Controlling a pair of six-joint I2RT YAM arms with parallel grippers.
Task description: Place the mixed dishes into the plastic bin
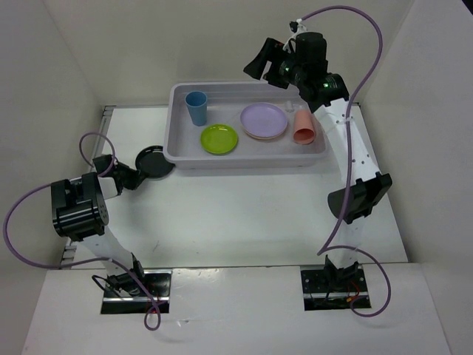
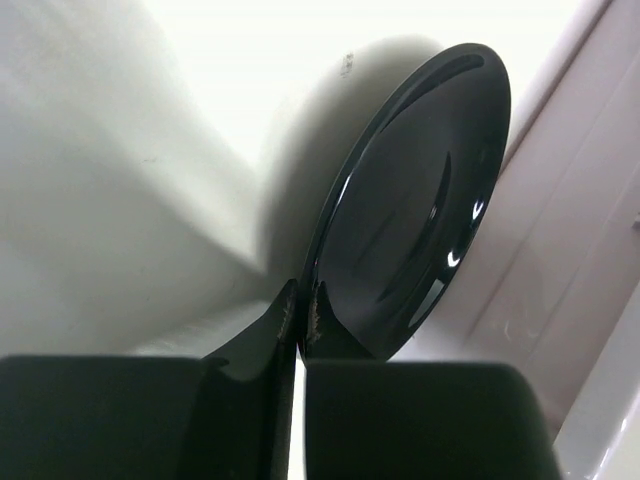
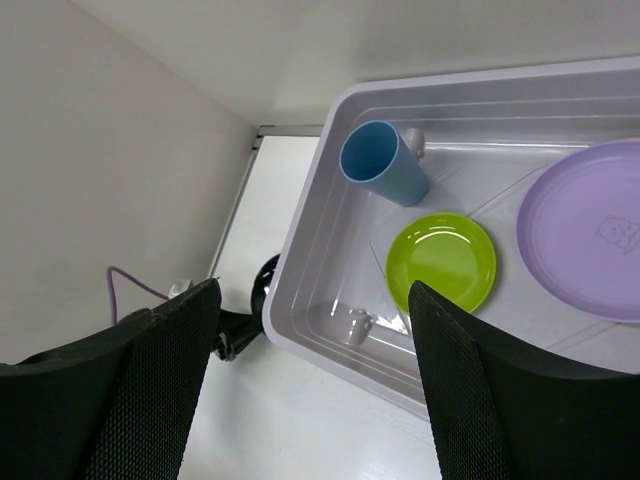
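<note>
1. The plastic bin [image 1: 176, 126] is a long, pale grey-lavender tub on the far half of a white table [image 1: 244, 214]. Seen from above, its long axis runs left to right and its open side faces up.
2. Four dishes sit inside the bin.
   - A blue cup [image 1: 196, 108] stands mouth up in the far left corner.
   - A lime green plate [image 1: 219, 139] lies flat just in front of the blue cup.
   - A lilac plate [image 1: 264, 120] lies flat near the middle.
   - A salmon-pink cup [image 1: 304, 127] sits by the right wall. I cannot tell whether it stands or lies on its side.
3. The black plate [image 2: 410, 200] is outside the bin, right by the near left corner.
   - From above it looks close to flat.
   - The wrist camera shows its glossy hollow face and the bin wall just beyond it.
   - I cannot tell whether it rests on the table.
4. The left gripper [image 2: 300, 318] has its fingers pinched tight on the near rim of the black plate. The plate extends away from the fingers toward the bin.
5. The right gripper [image 3: 315, 300] hangs above the bin's far right side. Its fingers [image 3: 160, 380] are spread wide with nothing between them.
6. Plain white walls [image 1: 44, 89] close in the table on the left, far and right sides. Lavender cables [image 1: 369, 44] loop from both arms.
</note>
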